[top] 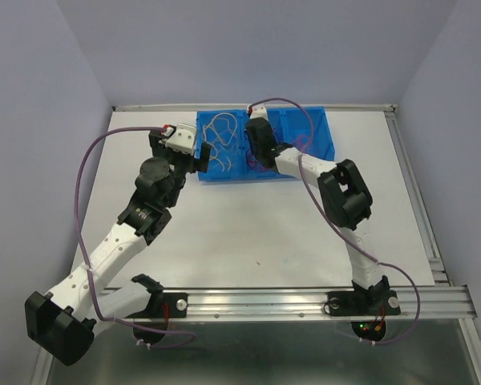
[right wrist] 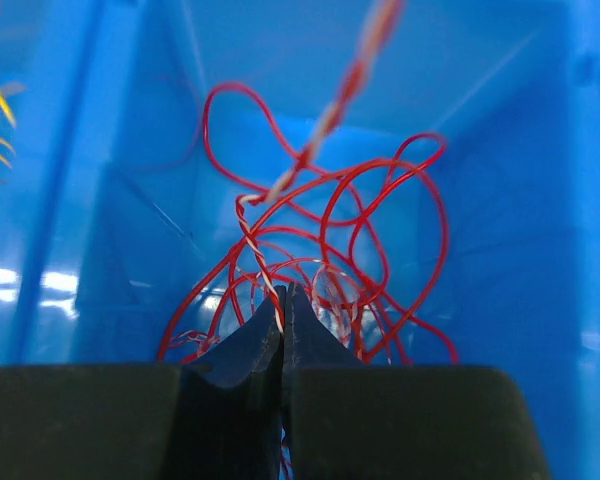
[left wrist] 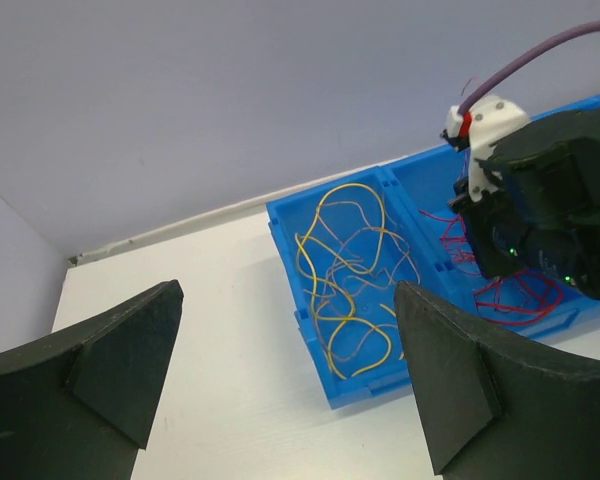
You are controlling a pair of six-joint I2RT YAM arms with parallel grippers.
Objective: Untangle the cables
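Note:
A blue bin (top: pixel 317 136) stands at the back of the table with cables in its compartments. Cream-white and yellow cables (left wrist: pixel 345 270) curl loosely in the left compartment (top: pixel 220 140). Red cables (right wrist: pixel 380 230) lie tangled in the middle one. My right gripper (right wrist: pixel 283 296) is down inside that compartment, shut on a twisted red-and-white cable (right wrist: pixel 260 265) that runs up out of the tangle. It also shows in the top view as the right gripper (top: pixel 256 154). My left gripper (left wrist: pixel 288 300) hangs open over the table beside the bin's left near corner, holding nothing.
The bin's near wall (left wrist: pixel 420 380) lies well below my left fingers. The right arm's black wrist (left wrist: pixel 550 215) fills the bin's middle in the left wrist view. A purple arm cable (top: pixel 80 200) loops off to the left. Grey walls close in the table.

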